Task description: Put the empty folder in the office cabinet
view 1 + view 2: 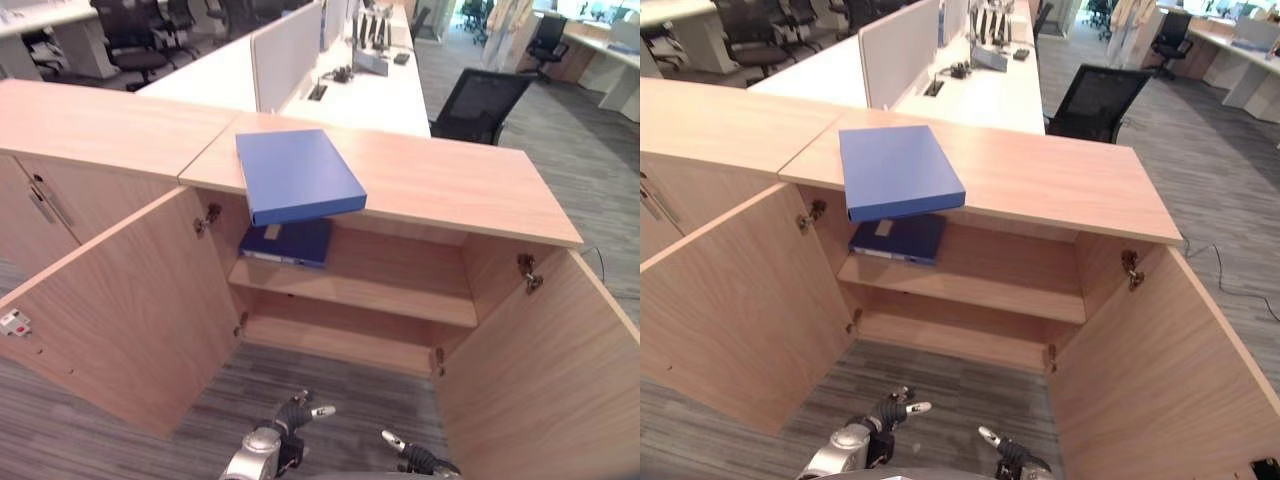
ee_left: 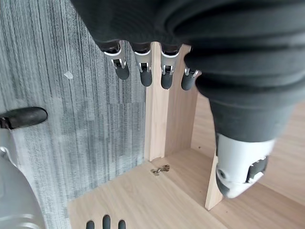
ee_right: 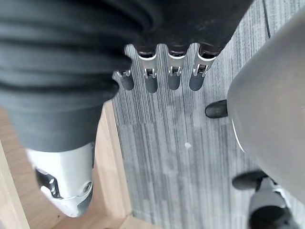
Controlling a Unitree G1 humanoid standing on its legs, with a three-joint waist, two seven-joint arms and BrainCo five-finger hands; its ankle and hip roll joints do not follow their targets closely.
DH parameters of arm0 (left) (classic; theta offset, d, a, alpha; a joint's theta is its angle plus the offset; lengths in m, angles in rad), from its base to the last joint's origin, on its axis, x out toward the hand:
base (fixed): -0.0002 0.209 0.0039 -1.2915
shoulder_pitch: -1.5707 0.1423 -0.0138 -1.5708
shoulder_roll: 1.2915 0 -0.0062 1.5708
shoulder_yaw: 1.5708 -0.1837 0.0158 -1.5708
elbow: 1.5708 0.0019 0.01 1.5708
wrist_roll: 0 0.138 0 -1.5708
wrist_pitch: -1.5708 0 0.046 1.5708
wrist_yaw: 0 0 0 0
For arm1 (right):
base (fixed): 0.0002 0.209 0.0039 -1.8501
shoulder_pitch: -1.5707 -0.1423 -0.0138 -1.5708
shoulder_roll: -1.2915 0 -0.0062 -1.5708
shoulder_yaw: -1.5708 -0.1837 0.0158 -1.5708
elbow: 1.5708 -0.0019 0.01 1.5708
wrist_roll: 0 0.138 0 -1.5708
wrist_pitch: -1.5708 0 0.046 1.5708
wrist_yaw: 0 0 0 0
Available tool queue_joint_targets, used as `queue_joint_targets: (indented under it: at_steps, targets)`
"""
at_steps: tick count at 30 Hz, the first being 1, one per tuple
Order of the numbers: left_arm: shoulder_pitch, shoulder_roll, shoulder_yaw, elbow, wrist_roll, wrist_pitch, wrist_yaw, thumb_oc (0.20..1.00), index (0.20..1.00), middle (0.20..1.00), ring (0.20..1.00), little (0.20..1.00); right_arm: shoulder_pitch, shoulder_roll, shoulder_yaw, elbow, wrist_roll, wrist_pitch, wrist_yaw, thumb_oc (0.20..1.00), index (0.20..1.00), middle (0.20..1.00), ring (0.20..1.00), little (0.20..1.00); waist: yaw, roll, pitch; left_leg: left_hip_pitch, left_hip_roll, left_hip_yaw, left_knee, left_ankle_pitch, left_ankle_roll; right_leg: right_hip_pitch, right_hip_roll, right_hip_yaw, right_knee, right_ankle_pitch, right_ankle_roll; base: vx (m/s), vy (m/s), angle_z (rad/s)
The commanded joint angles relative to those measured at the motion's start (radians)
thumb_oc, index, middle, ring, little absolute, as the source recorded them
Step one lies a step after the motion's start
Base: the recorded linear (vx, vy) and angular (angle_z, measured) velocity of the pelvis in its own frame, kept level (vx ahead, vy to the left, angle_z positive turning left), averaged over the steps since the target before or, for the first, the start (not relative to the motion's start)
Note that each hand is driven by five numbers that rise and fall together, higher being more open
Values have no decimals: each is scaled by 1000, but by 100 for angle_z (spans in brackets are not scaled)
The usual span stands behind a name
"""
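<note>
A blue folder [image 1: 297, 174] lies flat on top of the wooden office cabinet [image 1: 440, 180], its near corner jutting past the front edge. Both cabinet doors stand wide open. Inside, on the upper shelf [image 1: 380, 285] at the left, lies a second, darker blue folder [image 1: 288, 243]. My left hand [image 1: 292, 415] hangs low in front of the cabinet, fingers [image 2: 143, 71] straight and holding nothing. My right hand [image 1: 410, 455] hangs beside it, fingers [image 3: 174, 78] also relaxed and empty. Both hands are well below and short of the folders.
The left door [image 1: 120, 310] and right door [image 1: 550, 370] swing out towards me on either side. A neighbouring closed cabinet [image 1: 60, 140] adjoins on the left. Behind stand white desks [image 1: 330, 80] with a divider and a black office chair [image 1: 480, 100].
</note>
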Motion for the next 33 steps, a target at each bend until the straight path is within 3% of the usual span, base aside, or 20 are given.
queue_joint_targets:
  at_steps: [1,4,7,10,14,21,22,23,28,31,33]
  targets:
    - [-22,-52,-1,-64,34,-12,-22,1000,1000,1000,1000,1000,-27,18,-29,80,21,8,33,1000,1000,1000,1000,1000,12,31,-28,41,-71,-2,-143,-23,7,-7,16,24,-69,94,17,74,34,11]
    - [-8,-69,26,-69,0,23,-34,1000,1000,1000,1000,1000,-29,19,-35,94,18,20,26,1000,1000,1000,1000,1000,11,49,-36,84,-91,-50,-274,27,5,13,21,33,-69,76,19,101,42,2]
    - [19,-104,69,-69,-66,60,-69,1000,1000,1000,1000,1000,-8,27,-46,82,22,23,25,1000,1000,1000,1000,1000,3,68,-57,136,-89,-47,-365,61,9,27,21,40,-69,59,22,157,94,-10]
    - [31,-120,98,-71,-104,62,-42,1000,1000,1000,1000,1000,-2,32,-46,73,21,20,22,1000,1000,1000,1000,1000,5,80,-70,175,-91,-55,-430,88,20,31,25,48,-69,44,24,112,111,-20]
    - [39,-157,153,-133,-209,60,54,1000,1000,1000,1000,1000,-5,44,-31,49,18,29,17,1000,1000,1000,1000,1000,13,86,-89,170,-94,-54,-436,82,36,18,16,57,-69,37,29,44,101,3]
    - [35,-186,190,-370,-278,101,352,1000,1000,1000,1000,1000,-17,62,-25,22,23,51,2,1000,1000,1000,1000,1000,33,85,-87,157,-105,-67,-436,76,55,7,3,49,-69,32,42,15,57,3]
    - [37,-186,188,-373,-279,103,355,1000,1000,1000,1000,1000,-17,62,-25,21,23,51,2,1000,1000,1000,1000,1000,33,85,-88,157,-105,-67,-436,76,55,7,3,49,-69,32,42,2,42,2]
    - [43,-176,191,-471,-279,115,439,1000,1000,1000,1000,1000,-19,65,-25,13,29,58,-16,1000,1000,1000,1000,1000,37,86,-84,154,-109,-71,-436,75,59,2,1,47,-69,33,45,-9,37,1]
    - [25,-55,205,-753,-107,171,568,1000,1000,1000,1000,1000,-33,60,-52,45,47,62,-37,1000,1000,1000,1000,1000,58,82,-76,144,-111,-77,-436,74,63,-13,0,43,-69,41,50,-3,10,0]
    - [3,4,222,-884,7,144,599,1000,1000,1000,1000,1000,-36,66,-66,68,56,57,-40,1000,1000,1000,1000,1000,67,76,-72,141,-111,-77,-436,73,63,-18,0,44,-69,45,51,-8,-7,1]
    - [-63,96,252,-1055,198,71,689,1000,1000,1000,1000,1000,-32,74,-72,114,63,32,-48,1000,1000,1000,1000,1000,76,66,-67,144,-110,-79,-436,69,63,-15,1,42,-69,46,53,-9,-27,3]
